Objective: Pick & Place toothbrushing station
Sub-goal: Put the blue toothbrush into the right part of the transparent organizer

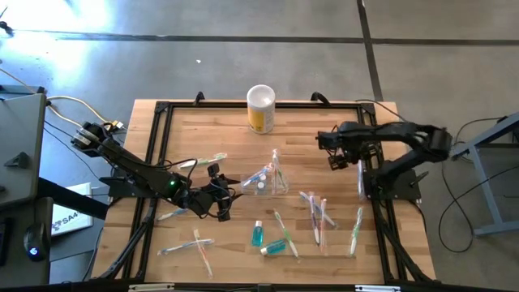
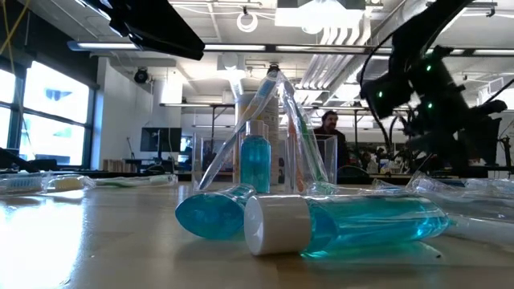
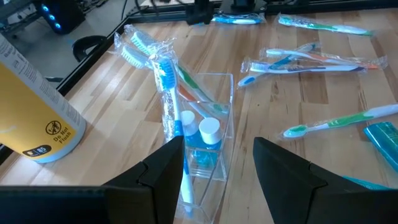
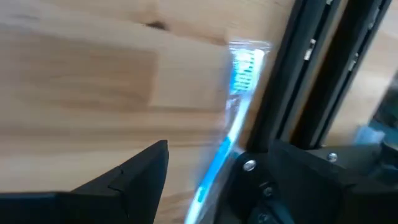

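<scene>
Standing at the centre of the high view on the pale wooden worktop (image 1: pixel 186 138): small clear plastic holder (image 1: pixel 272 180), carrying wrapped translucent toothbrushes (image 3: pixel 163 74) and two teal tubes with white caps (image 3: pixel 199 132). Reaching in from the left edge, raised and stretched: left arm, its left pincer (image 1: pixel 226 195) gaping, released, grasping nothing. Sitting just right of that pincer, between and ahead of its fingers in the wrist view, apart from them: the holder. Hovering at upper right: right pincer (image 1: pixel 334 150), spread, released.

Open-plan lab: exposed ceiling ducts (image 2: pixel 321 68), desks with monitors (image 2: pixel 161 138), concrete floor (image 1: pixel 203 49).
</scene>
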Tool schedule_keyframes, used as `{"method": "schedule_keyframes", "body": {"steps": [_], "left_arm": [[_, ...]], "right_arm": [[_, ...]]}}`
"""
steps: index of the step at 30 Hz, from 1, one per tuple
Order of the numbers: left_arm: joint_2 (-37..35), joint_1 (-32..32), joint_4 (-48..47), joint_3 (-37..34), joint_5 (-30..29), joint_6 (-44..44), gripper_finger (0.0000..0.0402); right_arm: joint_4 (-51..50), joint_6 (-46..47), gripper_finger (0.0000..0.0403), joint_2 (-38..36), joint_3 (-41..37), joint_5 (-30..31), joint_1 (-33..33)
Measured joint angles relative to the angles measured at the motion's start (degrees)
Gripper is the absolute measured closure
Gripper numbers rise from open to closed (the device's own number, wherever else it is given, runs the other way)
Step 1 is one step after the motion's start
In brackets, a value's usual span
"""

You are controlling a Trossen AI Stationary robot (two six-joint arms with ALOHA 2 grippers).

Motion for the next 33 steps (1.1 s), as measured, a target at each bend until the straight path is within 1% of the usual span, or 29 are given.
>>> {"method": "schedule_keyframes", "body": {"steps": [3, 6, 8, 13, 17, 23, 27, 30, 33], "left_arm": [[0.0, 0.0, -0.02, 0.0, 0.74, 0.0, 0.0215], [0.0, 0.0, -0.24, 0.0, 0.95, -0.02, 0.0215], [0.0, -0.02, -0.77, 0.0, 0.95, -0.04, 0.0215], [0.0, -0.01, -2.23, -0.04, 0.95, -1.4, 0.0215], [-0.02, -0.02, -2.53, -0.04, 0.95, -1.75, 0.0215], [-0.02, -0.01, -2.54, -0.04, 0.92, -1.95, 0.0215], [-0.02, 0.0, -2.54, -0.04, 0.9, -1.97, 0.0215], [-0.02, -0.02, -2.54, -0.04, 0.9, -1.97, 0.0215], [-0.02, -0.01, -2.54, -0.04, 0.9, -1.95, 0.0215]], "right_arm": [[-0.02, -1.32, 0.0133, 5.23, -0.02, 1.01, -3.78], [-0.28, -1.46, 0.0133, 9.98, -0.07, 3.55, -6.07], [-0.14, -2.52, 0.0133, 12.49, -0.08, 4.7, -6.88], [3.75, -7.57, 0.0133, 15.94, -0.3, 4.21, -7.29], [4.57, -8.74, 0.0133, 16.32, -0.35, 4.08, -7.02], [4.68, -9.5, 0.0133, 16.38, -0.39, 4.46, -4.69], [5.6, -11.73, 0.0134, 16.39, -0.41, 3.25, -2.61], [5.86, -12.58, 0.0147, 16.45, -0.45, 2.75, -1.5], [6.16, -13.11, 0.0171, 16.47, -0.46, 1.39, -0.82]]}}
